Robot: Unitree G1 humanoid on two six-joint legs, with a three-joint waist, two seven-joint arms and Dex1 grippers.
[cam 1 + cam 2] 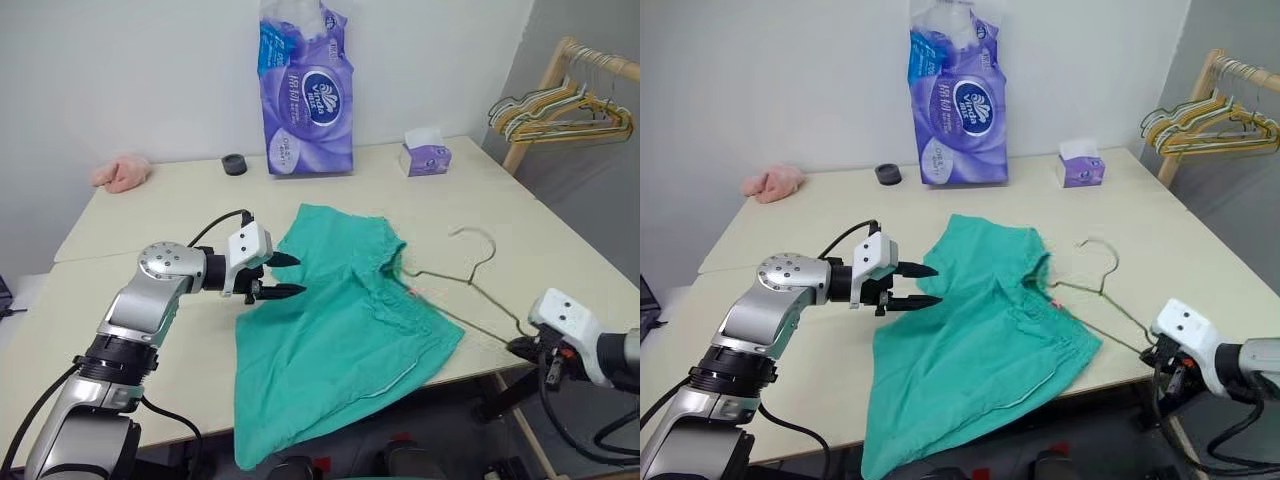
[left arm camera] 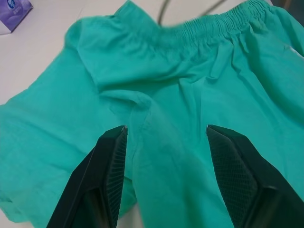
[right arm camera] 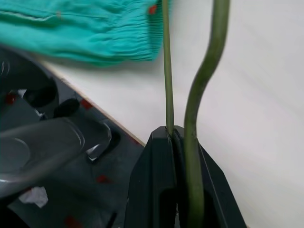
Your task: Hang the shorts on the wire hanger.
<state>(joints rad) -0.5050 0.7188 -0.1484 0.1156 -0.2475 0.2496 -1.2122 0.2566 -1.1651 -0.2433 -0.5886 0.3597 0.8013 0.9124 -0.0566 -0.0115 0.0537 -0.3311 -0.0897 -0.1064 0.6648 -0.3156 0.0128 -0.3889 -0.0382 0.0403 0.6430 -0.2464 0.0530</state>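
Shorts lay flat on the table, one leg over the near edge. Left gripper hovered open at their left edge, holding nothing. Right gripper was clamped on the hanger corner, its other corner tucked into the waistband.

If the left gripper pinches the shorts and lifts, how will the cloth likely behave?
The shorts would probably go limp and drape: they lie wrinkled, one leg hanging over the table edge. They look thin, so likely light. A single pinch by the open left gripper may bunch the fabric rather than lift it flat.
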